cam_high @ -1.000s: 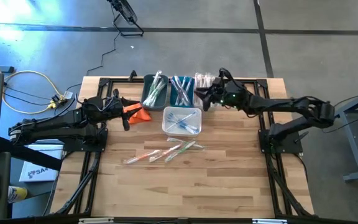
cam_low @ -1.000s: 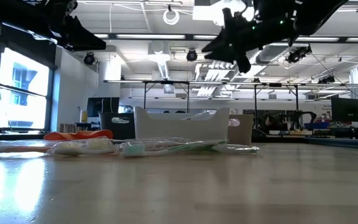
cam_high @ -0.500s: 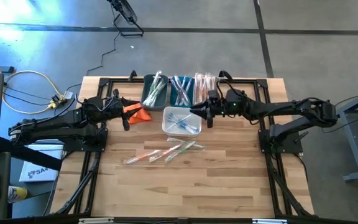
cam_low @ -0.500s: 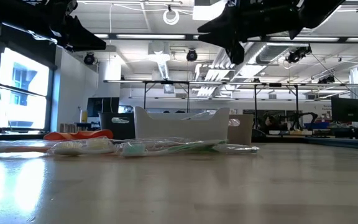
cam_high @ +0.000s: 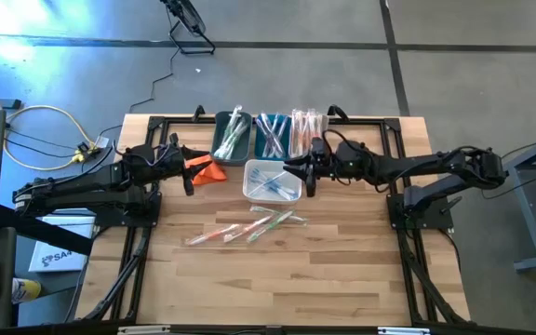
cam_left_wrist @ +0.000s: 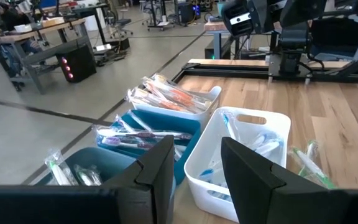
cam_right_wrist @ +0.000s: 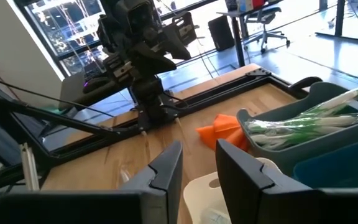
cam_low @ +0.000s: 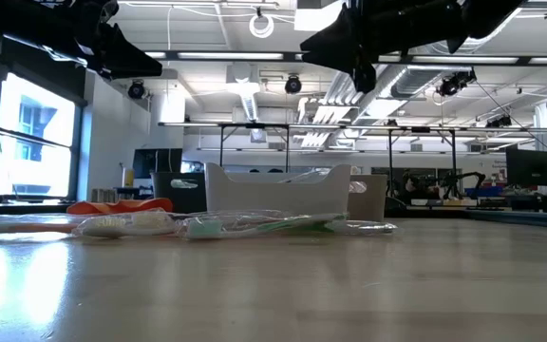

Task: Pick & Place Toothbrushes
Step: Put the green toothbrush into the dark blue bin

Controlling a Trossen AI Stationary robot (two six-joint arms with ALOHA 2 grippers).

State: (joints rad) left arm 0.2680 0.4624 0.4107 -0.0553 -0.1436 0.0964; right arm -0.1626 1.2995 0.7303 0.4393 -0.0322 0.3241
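Several wrapped toothbrushes (cam_high: 245, 228) lie loose on the table's middle, with green and orange handles (cam_low: 207, 225). More fill three bins at the far edge: a dark green one (cam_high: 231, 138), a blue one (cam_high: 270, 138) and a white one (cam_high: 305, 128). A white bin (cam_high: 273, 181) in front of them holds whitish-blue ones. My right gripper (cam_high: 298, 172) hovers open above that bin's right rim, pointing toward the table's left, nothing between its fingers (cam_right_wrist: 199, 155). My left gripper (cam_high: 190, 172) waits open, raised, beside the orange cloth (cam_high: 208, 170).
The orange folded cloth lies left of the white bin, under my left gripper's tip. Black frame rails (cam_high: 147, 233) run along the table's left, right and far sides. Bare wood (cam_high: 277, 279) lies between the loose toothbrushes and the near edge.
My right gripper has swung from above the far-right white bin toward the table's near edge and left, ending over the front white bin's right rim, and it has turned to point more squarely at the table's left. It stays high above the table.
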